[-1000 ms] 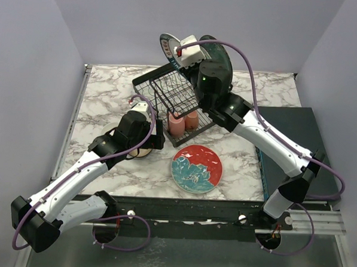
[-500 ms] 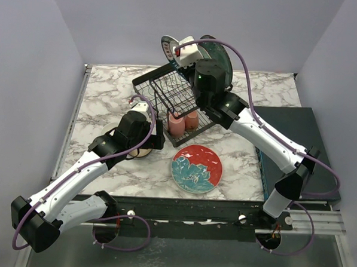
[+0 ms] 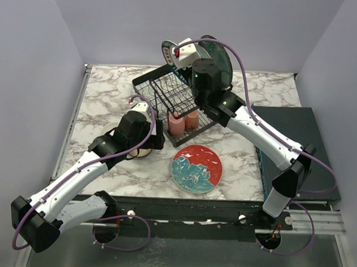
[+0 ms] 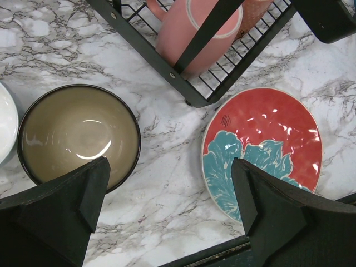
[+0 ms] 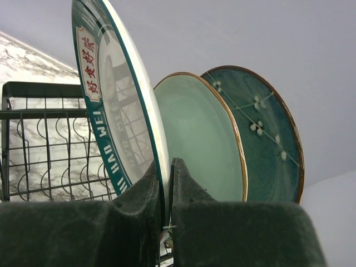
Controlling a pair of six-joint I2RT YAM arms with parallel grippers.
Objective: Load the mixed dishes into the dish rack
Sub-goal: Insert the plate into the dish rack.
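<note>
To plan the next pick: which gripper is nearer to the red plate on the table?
Left. The left gripper hangs open between the red plate and the dark bowl; the right gripper is at the dish rack, shut on a white plate.

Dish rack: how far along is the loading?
Done: two pink mugs in the rack; pale green plate and dark teal plate standing racked. In hand: right gripper pinches the lettered white plate upright there. Remaining: red plate, dark bowl, white bowl on the table by the open left gripper.
</note>
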